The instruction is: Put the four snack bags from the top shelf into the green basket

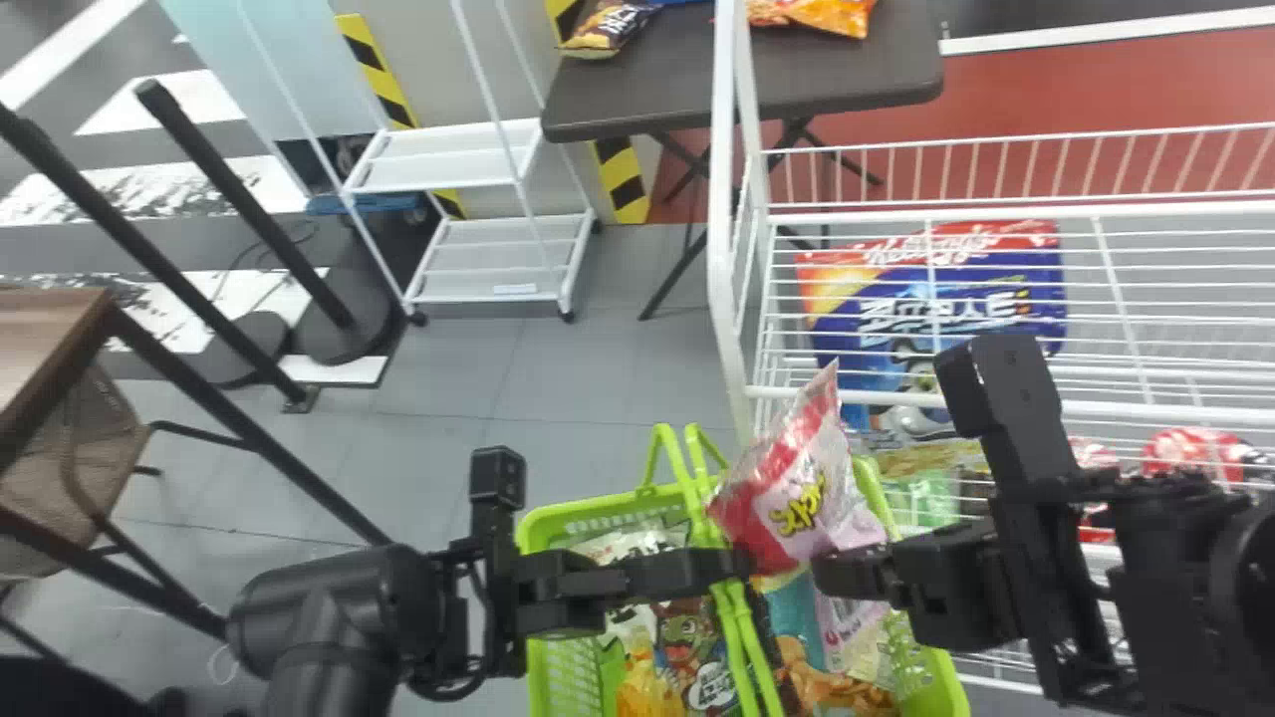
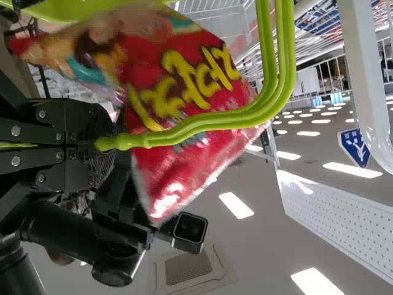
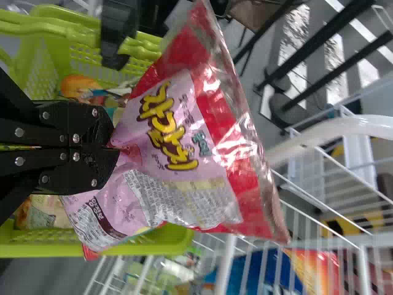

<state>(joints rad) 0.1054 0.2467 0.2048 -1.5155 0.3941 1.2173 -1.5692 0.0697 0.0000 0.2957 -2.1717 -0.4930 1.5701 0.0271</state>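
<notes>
One bag (image 1: 772, 488) w/ yellow lettering pinched tight, R hand (image 1: 825, 575); L hand (image 1: 735, 566) clamped on basket handles (image 2: 215, 121).

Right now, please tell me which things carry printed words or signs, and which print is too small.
Red-and-pink plastic snack bag: large yellow lettering; smaller lines too small.
Large blue-and-red bag: large white lettering.
Blue diamond-shaped sign: white marks, too small.
Packets in the green plastic basket: mostly too small.
</notes>
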